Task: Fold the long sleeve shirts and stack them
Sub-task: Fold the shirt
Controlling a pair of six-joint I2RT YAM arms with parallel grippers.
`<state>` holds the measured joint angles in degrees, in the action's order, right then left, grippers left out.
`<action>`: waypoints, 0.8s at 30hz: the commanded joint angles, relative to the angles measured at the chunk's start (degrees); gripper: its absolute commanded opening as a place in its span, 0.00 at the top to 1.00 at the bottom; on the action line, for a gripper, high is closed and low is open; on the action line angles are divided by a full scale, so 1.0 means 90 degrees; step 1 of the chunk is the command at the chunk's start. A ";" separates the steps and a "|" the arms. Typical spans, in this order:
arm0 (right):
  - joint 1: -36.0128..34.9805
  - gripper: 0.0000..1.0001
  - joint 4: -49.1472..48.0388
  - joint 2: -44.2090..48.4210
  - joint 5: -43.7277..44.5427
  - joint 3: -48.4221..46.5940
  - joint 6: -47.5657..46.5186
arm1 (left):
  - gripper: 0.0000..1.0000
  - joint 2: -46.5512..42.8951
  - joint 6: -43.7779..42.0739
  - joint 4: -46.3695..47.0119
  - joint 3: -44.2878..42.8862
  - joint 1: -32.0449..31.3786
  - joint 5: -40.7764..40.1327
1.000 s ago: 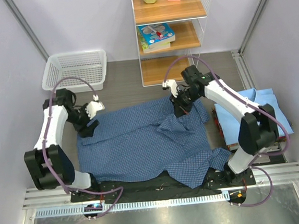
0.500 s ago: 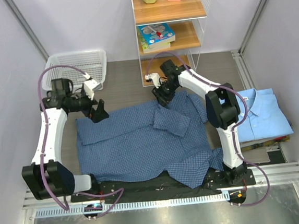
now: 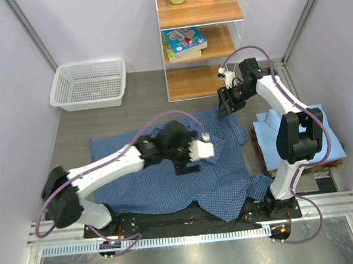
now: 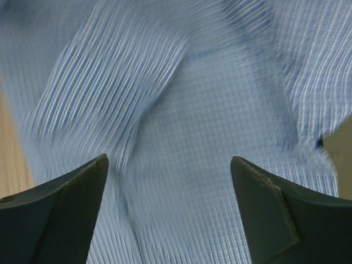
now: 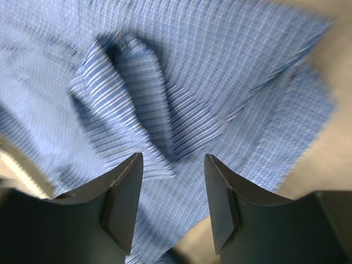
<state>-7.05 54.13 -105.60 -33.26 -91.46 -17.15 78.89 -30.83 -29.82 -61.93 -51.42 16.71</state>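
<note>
The dark blue fine-checked cloth shirt (image 3: 144,184) is lying spread toward the near edge of the table (image 3: 143,104), soft and limp as I am judging, best pinched at a sleeve edge, while the left gripper (image 4: 169,159), wide, and the right gripper (image 5: 173,159), half-parted, are hovering empty over it.

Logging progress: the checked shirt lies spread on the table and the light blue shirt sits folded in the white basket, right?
No: the top external view shows the light blue shirt folded at the far right, not in the white basket. The checked shirt does lie spread on the table.
</note>
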 commanded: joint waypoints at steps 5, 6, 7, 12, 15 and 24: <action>0.0246 0.48 0.0245 0.0239 -0.0680 0.0182 0.0265 | 0.25 0.2707 -0.0353 0.1252 -0.1458 -0.1689 -0.1797; 0.0265 0.48 0.0245 0.0259 -0.0680 0.0143 0.0255 | 0.24 0.2863 -0.0518 0.1485 -0.1488 -0.1718 -0.2001; 0.0295 0.48 0.0255 0.0249 -0.0680 0.0094 0.0245 | 0.24 0.3068 -0.0578 0.1691 -0.1430 -0.1757 -0.2225; 0.0324 0.48 0.0353 0.0161 -0.0739 0.0026 0.0109 | 0.28 0.3665 -0.0988 0.2209 -0.1419 -0.1865 -0.2812; 0.0334 0.49 0.0353 0.0113 -0.0758 0.0035 -0.0009 | 0.56 0.3608 -0.1018 0.2727 -0.1312 -0.1846 -0.3243; 0.0334 0.47 0.0294 0.0024 -0.1041 -0.0570 -0.0798 | 1.00 0.1336 0.0972 0.1469 -0.1410 -0.1368 -0.1354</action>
<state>-3.95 57.41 -106.32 -39.70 -91.46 -19.09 105.08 -33.93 -12.86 -72.77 -66.96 -7.20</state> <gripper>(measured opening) 0.509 0.005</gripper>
